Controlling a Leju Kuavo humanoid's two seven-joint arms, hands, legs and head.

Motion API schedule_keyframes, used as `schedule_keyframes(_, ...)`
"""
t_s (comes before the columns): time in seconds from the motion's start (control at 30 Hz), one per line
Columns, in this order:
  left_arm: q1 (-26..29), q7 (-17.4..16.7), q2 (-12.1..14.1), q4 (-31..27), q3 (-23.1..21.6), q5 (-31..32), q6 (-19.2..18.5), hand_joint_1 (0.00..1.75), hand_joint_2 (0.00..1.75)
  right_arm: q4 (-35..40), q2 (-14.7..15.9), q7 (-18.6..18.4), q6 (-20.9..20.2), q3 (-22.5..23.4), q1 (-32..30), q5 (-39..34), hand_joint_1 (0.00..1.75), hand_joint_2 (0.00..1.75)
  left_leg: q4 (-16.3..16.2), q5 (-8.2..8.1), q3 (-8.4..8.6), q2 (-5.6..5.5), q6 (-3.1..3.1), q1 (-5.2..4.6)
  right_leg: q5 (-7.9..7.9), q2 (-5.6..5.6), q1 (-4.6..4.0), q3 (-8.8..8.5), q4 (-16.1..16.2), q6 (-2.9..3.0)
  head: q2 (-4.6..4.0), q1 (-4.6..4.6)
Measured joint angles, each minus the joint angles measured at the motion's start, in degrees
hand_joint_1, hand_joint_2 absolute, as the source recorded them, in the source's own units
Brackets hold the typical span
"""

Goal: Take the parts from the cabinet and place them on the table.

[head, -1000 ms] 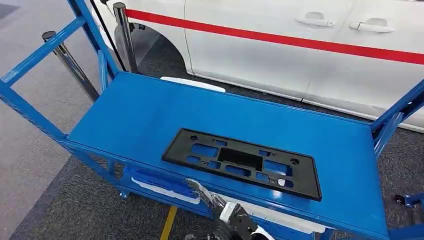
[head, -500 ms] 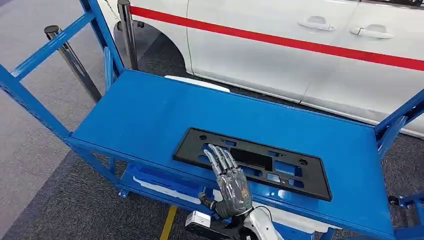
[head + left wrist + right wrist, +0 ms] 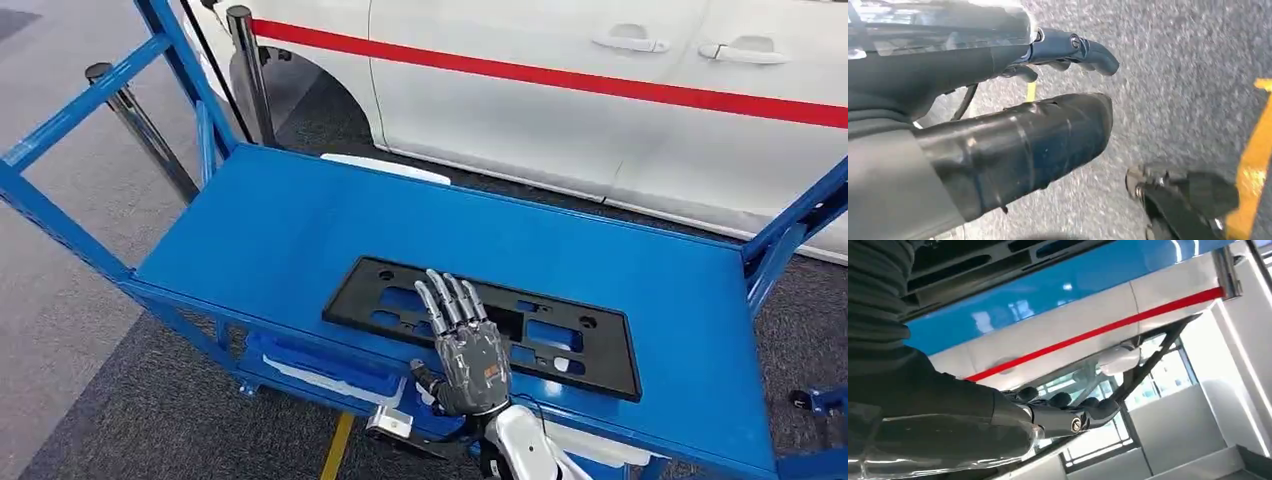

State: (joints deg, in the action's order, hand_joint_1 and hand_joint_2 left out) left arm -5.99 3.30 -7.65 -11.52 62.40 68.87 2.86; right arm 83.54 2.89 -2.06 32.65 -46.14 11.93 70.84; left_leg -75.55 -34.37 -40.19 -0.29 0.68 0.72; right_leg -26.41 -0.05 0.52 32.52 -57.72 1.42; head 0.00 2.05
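Head view: up and forward since a moment ago goes the right hand (image 3: 468, 350), fingers (image 3: 452, 298) straight, apart, holding nothing, tips now over the far edge of the flat black slotted plastic part (image 3: 500, 325) lying on the glossy blue table (image 3: 280, 220) — probably lining up a grasp. Left wrist view: left hand (image 3: 1013, 100) hanging over speckled grey floor (image 3: 1188, 60), open, holding nothing. Right wrist view: dark fingertips apart, black part just beyond, white car with red stripe (image 3: 1128, 320) farther off
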Motion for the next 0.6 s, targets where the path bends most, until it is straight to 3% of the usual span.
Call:
schedule_keyframes(0.03, 0.1, 0.1, 0.5, 0.0, -0.1, 0.1, 0.0, 0.00, 0.00, 0.0, 0.0, -0.3, -0.1, 0.0, 0.0, 0.3, 0.00, 1.75, 3.4, 2.36, 1.50, 0.00, -0.07, 0.00, -0.06, 0.09, 0.00, -0.09, -0.1, -0.02, 0.00, 0.00)
schedule_keyframes(0.1, 0.1, 0.1, 1.0, 0.0, -0.3, 0.3, 0.0, 0.00, 0.00, 0.0, 0.0, -0.5, -0.1, 0.0, 0.0, 0.4, 0.00, 1.75, 13.7, 7.69, 6.48, 0.04, -0.38, 0.00, -0.37, 0.21, 0.02, -0.36, -0.3, -0.30, 0.00, 0.00)
schedule_keyframes(0.13, 0.1, 0.3, 1.1, 0.0, -0.4, 0.4, 0.0, 0.00, 0.00, 0.0, 0.1, -0.8, -0.2, 0.0, 0.0, 0.8, 0.00, 1.75, 16.8, 7.51, 7.94, 0.03, -0.61, -0.06, -0.61, 0.20, -0.13, -0.27, -0.6, -0.58, 0.00, 0.02)
schedule_keyframes(0.17, 0.1, 0.5, 1.2, 0.0, -0.6, 0.5, 0.1, 0.00, 0.00, 0.0, 0.1, -1.3, -0.3, 0.0, 0.0, 1.3, 0.00, 1.75, 17.4, 7.53, 8.05, -0.10, -0.89, -0.31, -0.75, 0.26, -0.42, 0.02, -1.0, -0.86, 0.00, 0.04)
schedule_keyframes(0.27, 0.5, 1.9, 1.5, 0.0, -1.2, 1.0, 0.3, 0.00, 0.00, 0.2, 0.6, -3.0, -0.4, 0.1, -0.5, 2.9, 0.00, 1.75, 17.2, 7.62, 7.87, -0.10, -1.53, -0.33, -0.48, 0.25, -0.40, -0.04, -0.7, -1.49, 0.00, 0.04)
schedule_keyframes(0.33, 0.8, 2.6, 1.5, 0.0, -1.3, 1.1, 0.4, 0.00, 0.00, 0.6, 1.2, -3.7, -0.6, 0.4, -1.2, 3.3, 0.00, 1.75, 17.9, 8.05, 8.14, 0.09, -2.35, 0.05, -2.11, 0.27, -0.20, 0.55, -2.4, -2.25, 0.00, 0.09)
schedule_keyframes(0.37, 0.8, 2.9, 1.5, 0.0, -1.5, 1.2, 0.4, 0.00, 0.00, 0.8, 1.6, -4.3, -0.9, 0.7, -1.6, 3.5, 0.00, 1.75, 17.9, 8.08, 8.06, 0.11, -2.80, 0.05, -4.46, 0.25, -0.16, 2.26, -6.1, -2.51, 0.00, 0.07)
schedule_keyframes(0.43, 0.8, 3.1, 1.6, 0.0, -1.7, 1.6, 0.7, 0.00, 0.00, 0.9, 2.3, -5.1, -1.2, 1.4, -2.6, 3.8, 0.00, 1.75, 17.9, 8.05, 7.95, 0.12, -2.88, 0.01, -8.61, 0.24, 0.00, 6.68, -15.4, -2.92, 0.00, 0.04)
schedule_keyframes(0.47, 0.9, 3.2, 1.7, 0.0, -1.7, 1.7, 0.9, 0.00, 0.00, 0.9, 2.8, -5.4, -1.7, 1.9, -3.2, 3.8, 0.00, 1.75, 17.8, 8.04, 7.93, 0.12, -2.89, 0.01, -9.41, 0.23, 0.04, 8.37, -18.8, -3.02, 0.00, 0.07)
schedule_keyframes(0.5, 1.0, 3.2, 1.8, 0.0, -1.8, 1.7, 1.0, 0.00, 0.00, 0.9, 3.1, -5.6, -2.3, 2.2, -3.7, 3.6, 0.00, 1.75, 17.8, 8.00, 7.97, 0.12, -2.92, 0.01, -8.73, 0.23, 0.11, 8.71, -19.2, -3.04, 0.00, 0.07)
schedule_keyframes(0.53, 1.1, 3.2, 1.8, 0.0, -1.9, 1.7, 1.1, 0.00, 0.00, 0.9, 3.4, -5.9, -3.1, 2.6, -4.1, 3.2, 0.00, 1.75, 17.8, 7.98, 8.04, 0.08, -2.91, 0.01, -6.88, 0.23, 0.19, 7.77, -17.1, -2.99, 0.00, 0.07)
schedule_keyframes(0.6, 1.1, 3.3, 1.8, 0.0, -2.0, 1.5, 1.4, 0.00, 0.00, 1.0, 4.1, -6.4, -4.5, 3.5, -4.4, 2.3, 0.00, 1.75, 17.7, 7.84, 8.27, -0.01, -2.71, 0.01, -1.38, 0.20, 0.20, 2.81, -6.7, -2.52, 0.00, 0.07)
